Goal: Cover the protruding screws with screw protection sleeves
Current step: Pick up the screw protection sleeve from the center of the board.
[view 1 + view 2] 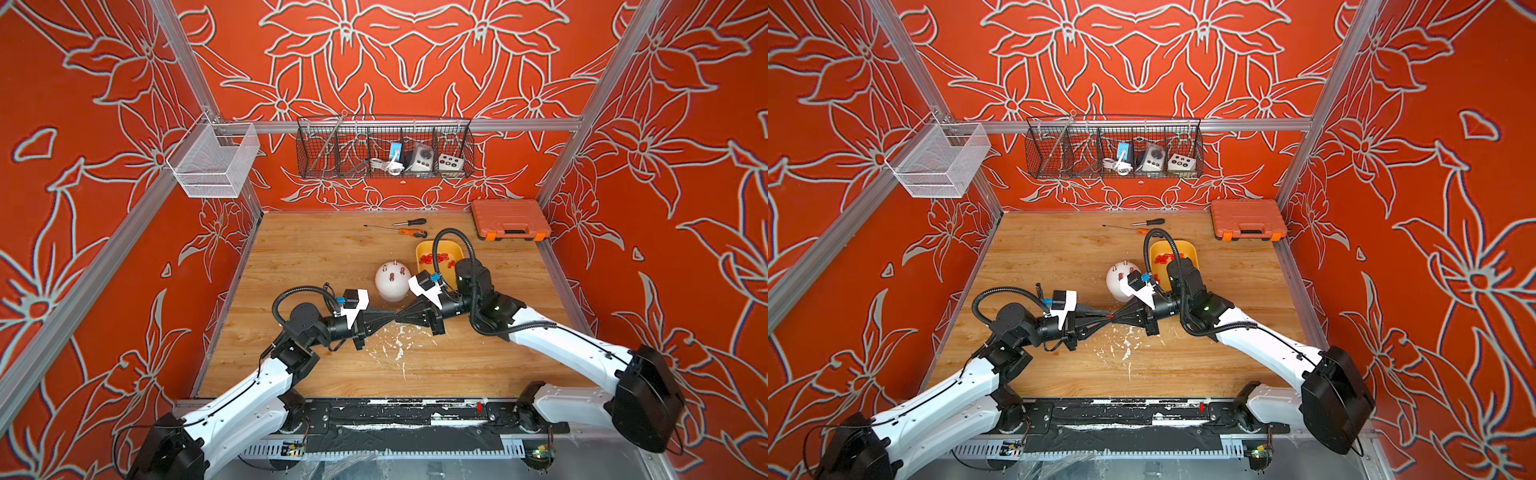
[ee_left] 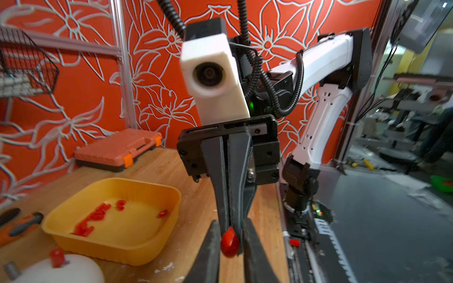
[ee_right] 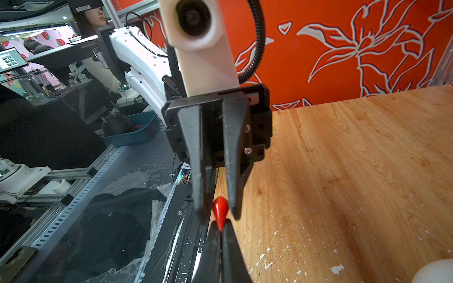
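- Currently the right gripper is clenched on the narrow end of one red screw protection sleeve, held in the air above the wooden table.
- Facing it tip to tip, the left gripper has its jaws set on either side of the sleeve's rounded end, only slightly parted. Whether they press on it cannot be told.
- Risk at the pinch: if the right jaws let go before the left ones bite, the tiny sleeve likely drops to the wood beneath both grippers and rolls away.
- Risk of a bad clamp: the two sets of fingertips nearly overlap. The left jaws may catch the right fingertips instead of the sleeve, or squeeze it crooked.
- Risk to the sleeve itself: it looks squashed flat where it is gripped, and a flattened mouth may refuse to slide over a pin.
- Just beyond the meeting tips stands the white dome with the protruding screws. In a top view two of them wear red caps, and at least one grey pin is bare.
- Risk there: the dome appears to stand loose on the table, so a sideways push from a gripper could shove it.
- Farther out, past the right gripper's wrist, the yellow tray holds the spare sleeves.
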You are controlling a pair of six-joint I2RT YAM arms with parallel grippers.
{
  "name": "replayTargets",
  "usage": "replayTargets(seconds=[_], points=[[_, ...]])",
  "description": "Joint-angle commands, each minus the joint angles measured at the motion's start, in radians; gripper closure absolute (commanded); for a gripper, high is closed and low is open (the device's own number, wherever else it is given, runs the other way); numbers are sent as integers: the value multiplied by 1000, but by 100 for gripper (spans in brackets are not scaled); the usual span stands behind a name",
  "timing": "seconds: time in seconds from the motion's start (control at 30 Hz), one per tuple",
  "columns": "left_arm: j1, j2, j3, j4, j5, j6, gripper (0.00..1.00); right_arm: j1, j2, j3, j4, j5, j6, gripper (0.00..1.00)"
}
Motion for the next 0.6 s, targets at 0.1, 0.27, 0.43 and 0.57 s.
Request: replayTargets(seconds=[0.1, 0.27, 0.43, 0.57], points=[[-3, -12, 21, 16, 0, 4, 98, 10, 4, 33, -3, 12, -32, 100], [2, -1, 55, -17, -80, -113, 100, 13, -56, 1, -4, 112, -81, 70], [70, 52, 140, -54, -62, -350, 100, 89, -242, -213, 191, 584, -217, 43], [122, 105, 227, -138, -22, -511, 100, 172, -271, -327, 420, 879, -292, 38]])
